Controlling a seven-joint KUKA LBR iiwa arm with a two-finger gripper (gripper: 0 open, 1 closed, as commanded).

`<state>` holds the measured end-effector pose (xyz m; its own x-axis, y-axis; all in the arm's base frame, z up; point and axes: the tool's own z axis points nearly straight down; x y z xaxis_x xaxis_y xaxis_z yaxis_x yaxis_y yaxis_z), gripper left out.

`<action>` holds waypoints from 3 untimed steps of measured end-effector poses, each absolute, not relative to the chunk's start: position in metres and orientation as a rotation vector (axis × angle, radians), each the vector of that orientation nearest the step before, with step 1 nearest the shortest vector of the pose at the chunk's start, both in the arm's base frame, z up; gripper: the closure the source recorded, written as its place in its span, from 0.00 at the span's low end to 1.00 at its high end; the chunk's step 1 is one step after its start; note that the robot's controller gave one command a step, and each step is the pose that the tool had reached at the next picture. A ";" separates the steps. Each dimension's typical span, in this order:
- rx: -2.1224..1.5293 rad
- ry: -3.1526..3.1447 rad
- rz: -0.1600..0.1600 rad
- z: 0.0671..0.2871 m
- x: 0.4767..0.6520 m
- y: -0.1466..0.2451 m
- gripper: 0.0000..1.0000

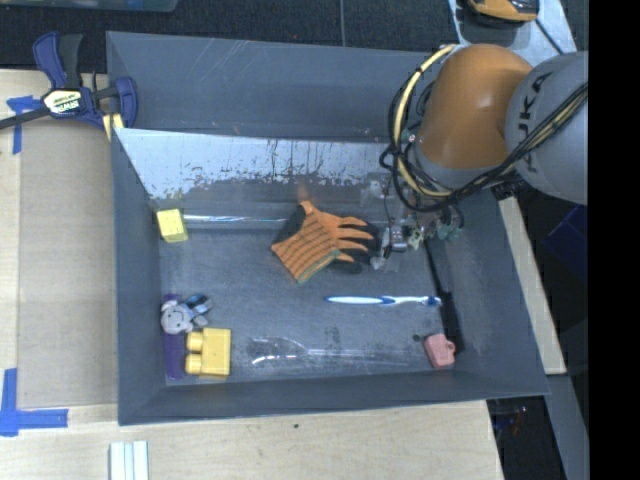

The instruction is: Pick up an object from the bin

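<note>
An orange-and-black striped glove (318, 241) lies in the middle of the bin, its fingers pointing right. My gripper (393, 244) hangs just right of the glove's fingertips, low over the bin floor. Below the gripper lies a blue-and-white toothbrush (383, 301), flat and pointing left to right. A small pink block (439, 349) rests near the bin's front right corner.
A yellow cube (172, 225) sits at the left. At the front left are a yellow building block (208, 352) and a small grey-and-blue toy figure (181, 315). The arm with its orange cover reaches in from the right, over the bin's back right corner.
</note>
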<state>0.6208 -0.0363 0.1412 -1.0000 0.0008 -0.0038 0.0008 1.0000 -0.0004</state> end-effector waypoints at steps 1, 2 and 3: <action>-0.184 3.129 -0.002 0.084 0.628 -0.012 0.00; -0.127 3.129 -0.002 0.134 0.626 0.006 0.00; -0.199 3.131 -0.003 0.087 0.627 -0.004 0.00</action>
